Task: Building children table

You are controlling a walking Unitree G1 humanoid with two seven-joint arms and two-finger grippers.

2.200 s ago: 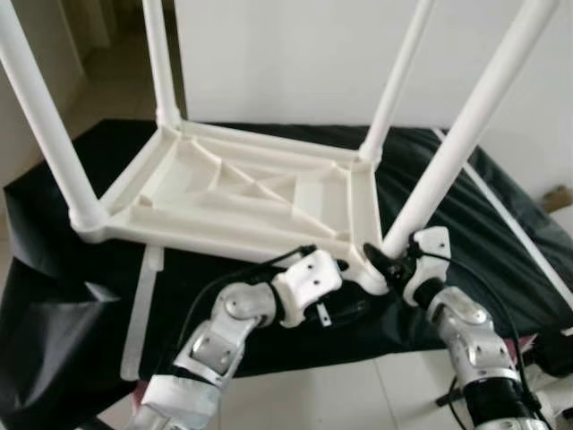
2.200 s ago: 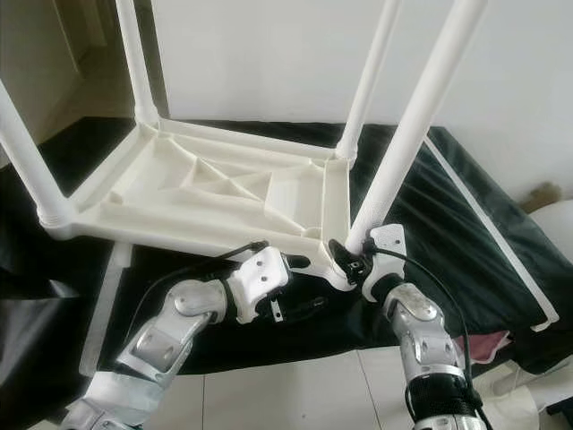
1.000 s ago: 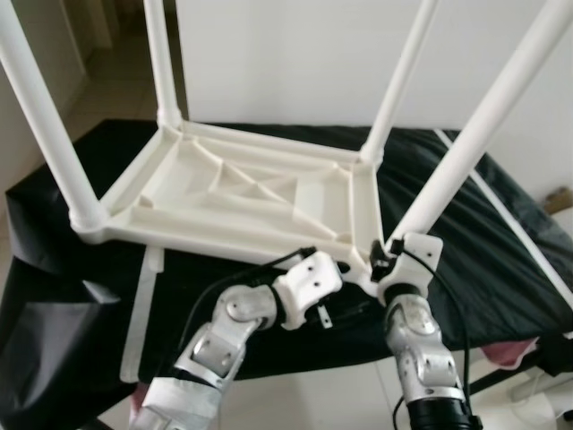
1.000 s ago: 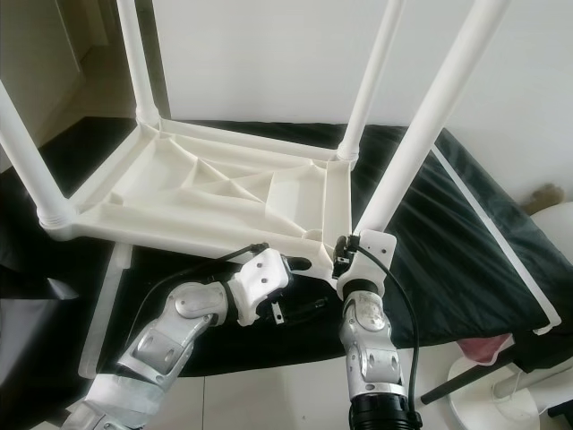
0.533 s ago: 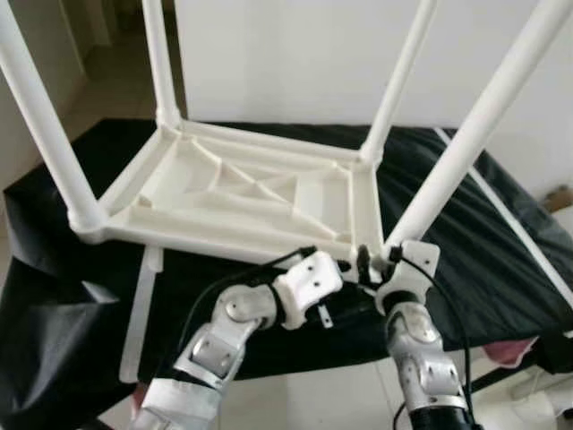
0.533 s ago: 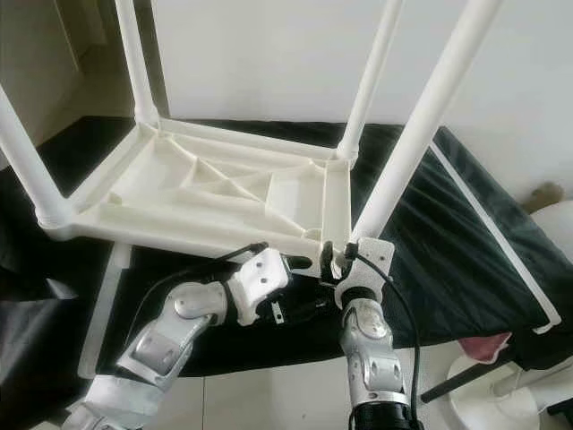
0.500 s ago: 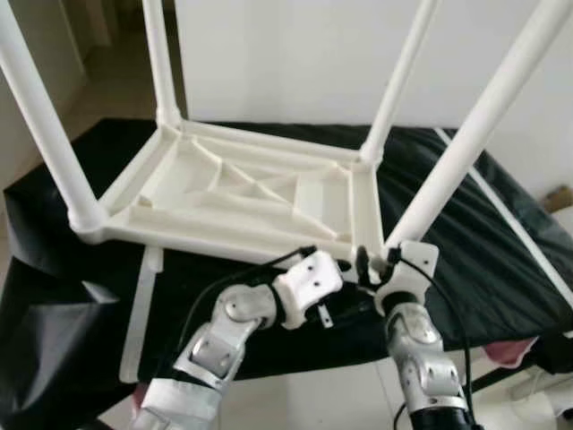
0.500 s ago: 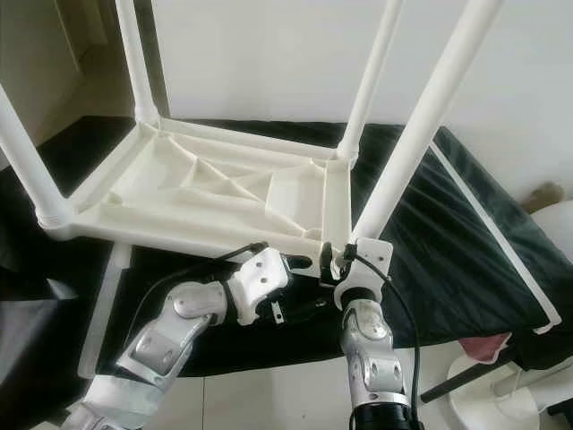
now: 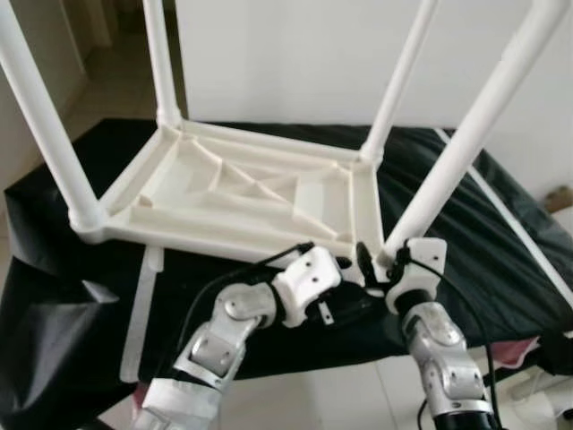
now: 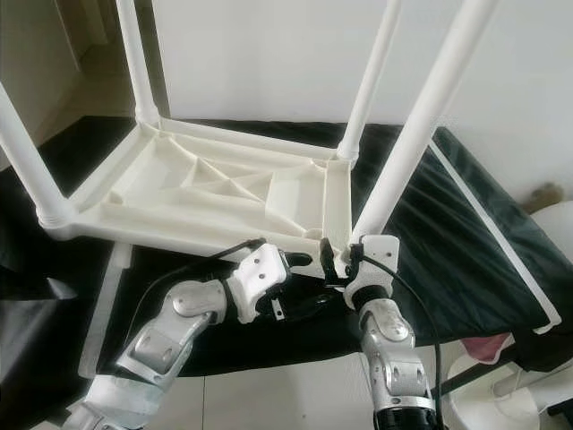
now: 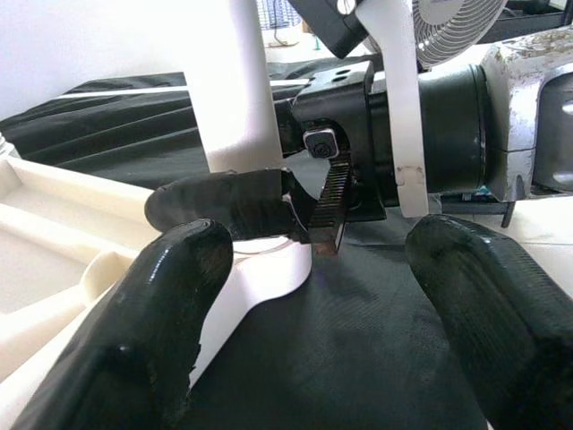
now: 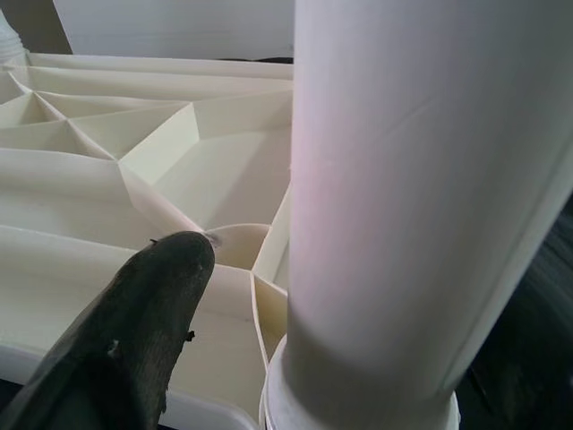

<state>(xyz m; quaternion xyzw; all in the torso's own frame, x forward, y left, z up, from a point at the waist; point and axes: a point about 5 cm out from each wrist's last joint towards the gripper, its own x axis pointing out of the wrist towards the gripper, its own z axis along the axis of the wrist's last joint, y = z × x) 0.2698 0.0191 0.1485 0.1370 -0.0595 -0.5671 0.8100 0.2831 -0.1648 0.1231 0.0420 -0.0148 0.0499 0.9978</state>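
The upturned white table (image 9: 242, 193) lies mid-frame on black cloth (image 9: 54, 305); at lower right the right end effector (image 9: 374, 262) is open around its nearest leg (image 9: 466, 134), beside the spread left end effector (image 11: 313, 296)

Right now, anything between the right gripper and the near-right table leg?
Nothing visible. The right gripper is already at the base of the near-right leg, one finger beside the leg over the tabletop underside. The left gripper sits alongside, not between.

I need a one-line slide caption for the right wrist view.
Right gripper finger beside the white leg seated in the upturned table top's corner socket.
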